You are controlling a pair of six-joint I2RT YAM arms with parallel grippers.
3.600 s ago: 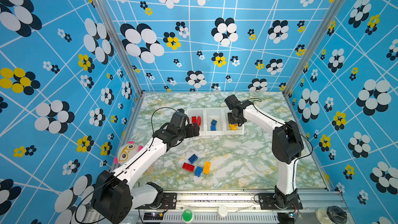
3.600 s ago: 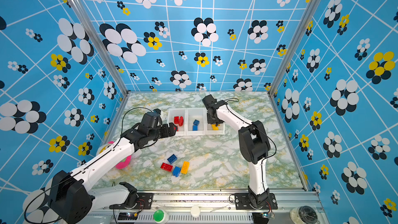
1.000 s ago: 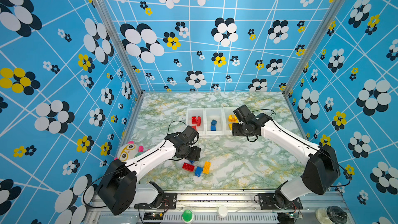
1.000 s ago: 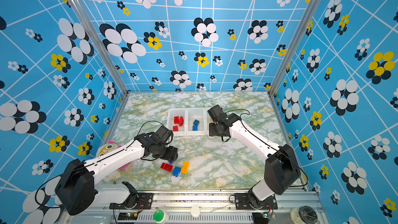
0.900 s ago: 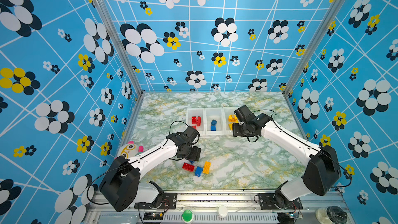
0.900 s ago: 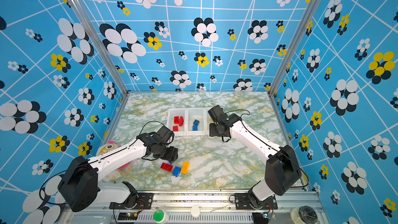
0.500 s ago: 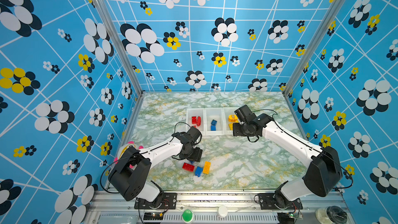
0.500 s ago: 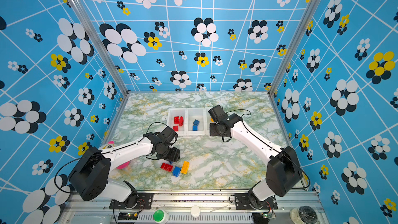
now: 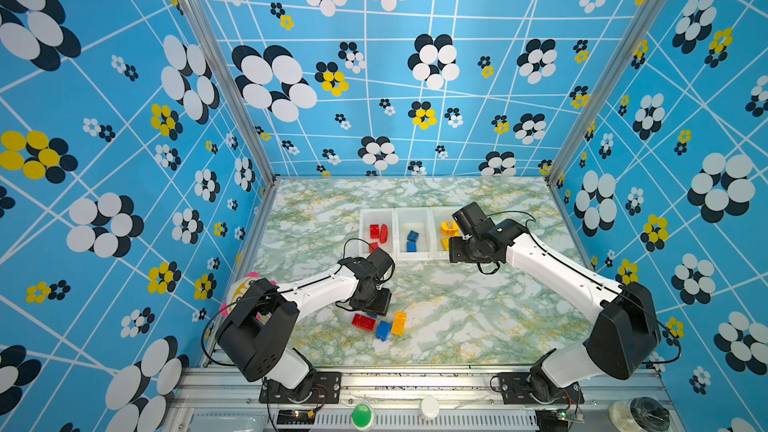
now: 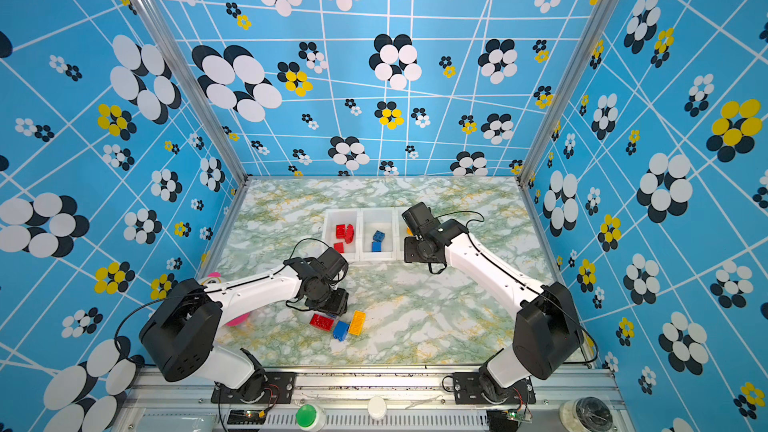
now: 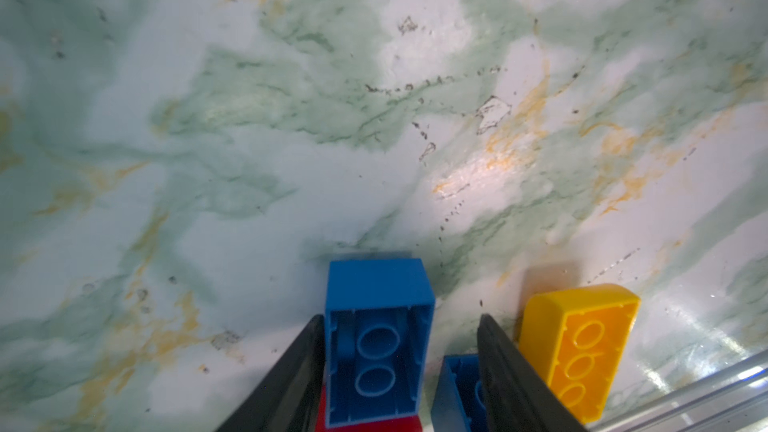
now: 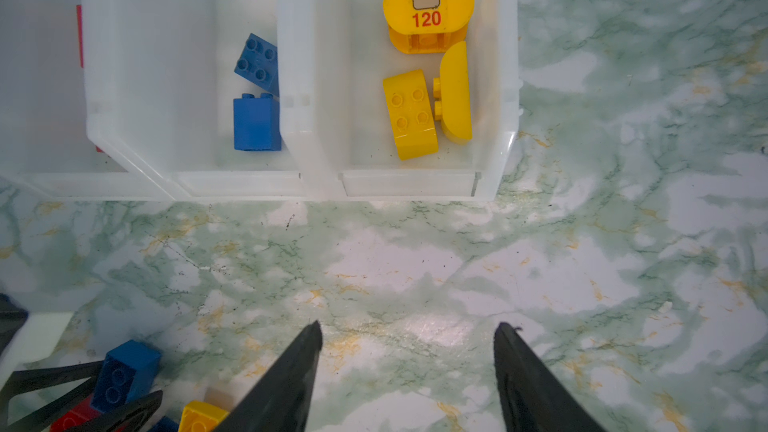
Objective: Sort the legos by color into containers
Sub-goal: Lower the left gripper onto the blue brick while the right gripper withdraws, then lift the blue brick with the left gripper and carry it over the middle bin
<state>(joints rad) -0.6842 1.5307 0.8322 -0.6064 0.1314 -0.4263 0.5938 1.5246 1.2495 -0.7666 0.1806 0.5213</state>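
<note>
On the marble table lie a red lego (image 9: 363, 321), a blue lego (image 9: 383, 329) and a yellow-orange lego (image 9: 399, 322). My left gripper (image 9: 374, 305) is down over them. In the left wrist view its jaws (image 11: 400, 317) straddle another blue lego (image 11: 376, 347), hollow side up and resting beside the red lego (image 11: 365, 423). One finger touches it; a gap remains at the other. The containers (image 9: 415, 257) hold red, blue (image 12: 257, 122) and yellow legos, among them the labelled rounded one (image 12: 428, 10). My right gripper (image 12: 407, 330) hangs open and empty just in front of the containers (image 12: 407, 189).
A plush toy (image 9: 241, 290) lies at the table's left edge, behind the left arm. A metal rail with a green button (image 9: 361, 415) runs along the front. Patterned blue walls close in the left, back and right sides.
My left gripper has come down onto the loose bricks and its jaws have narrowed around the blue lego. The right gripper has moved up and back from over the yellow legos to just in front of the containers.
</note>
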